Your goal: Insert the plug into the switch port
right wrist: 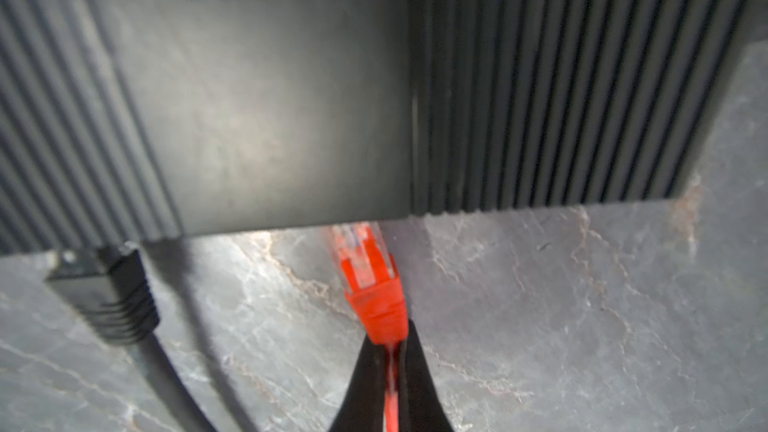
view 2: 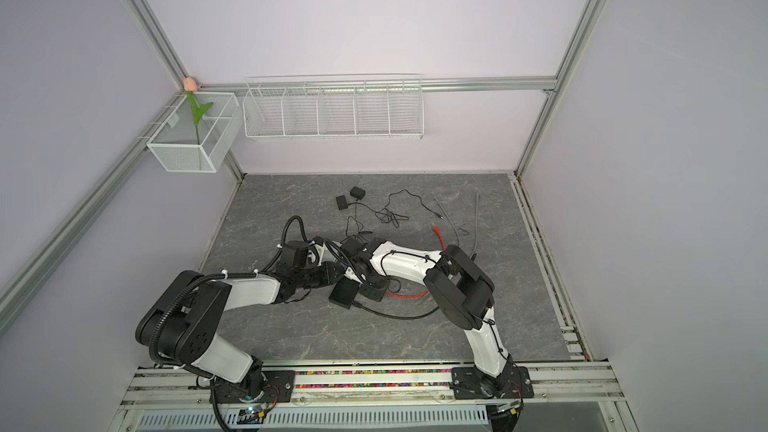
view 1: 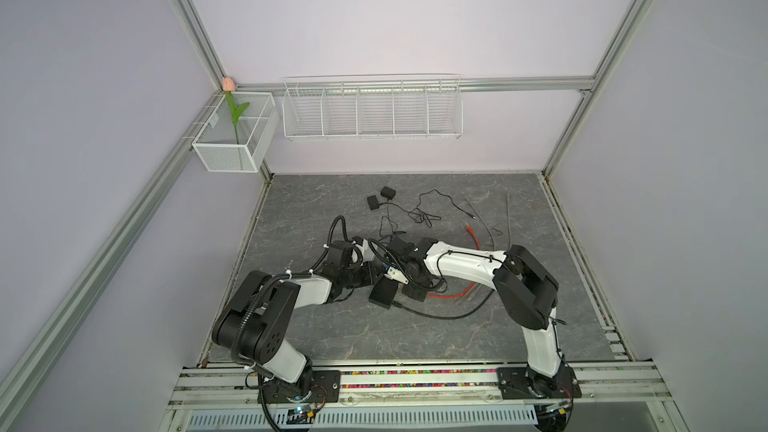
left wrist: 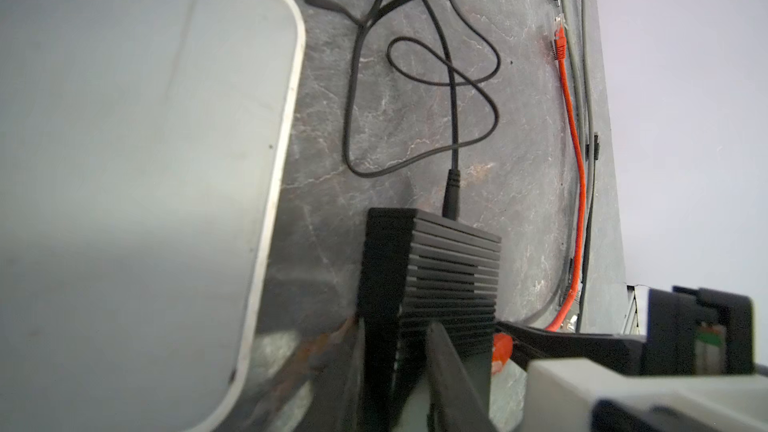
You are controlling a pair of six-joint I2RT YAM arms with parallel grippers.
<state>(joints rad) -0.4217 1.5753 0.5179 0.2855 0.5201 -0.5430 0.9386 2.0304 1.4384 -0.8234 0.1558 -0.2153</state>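
In the right wrist view the plug [right wrist: 365, 268] pokes its tip under the switch [right wrist: 291, 118], whose port is hidden and logo blurred. In a top view, cable ends [view 1: 471, 214] toward the table's [view 1: 332, 338] 1 o'clock are too small to identify.

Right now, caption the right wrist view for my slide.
Right tool grips the red plug by its boot, tip at the edge of the black switch.
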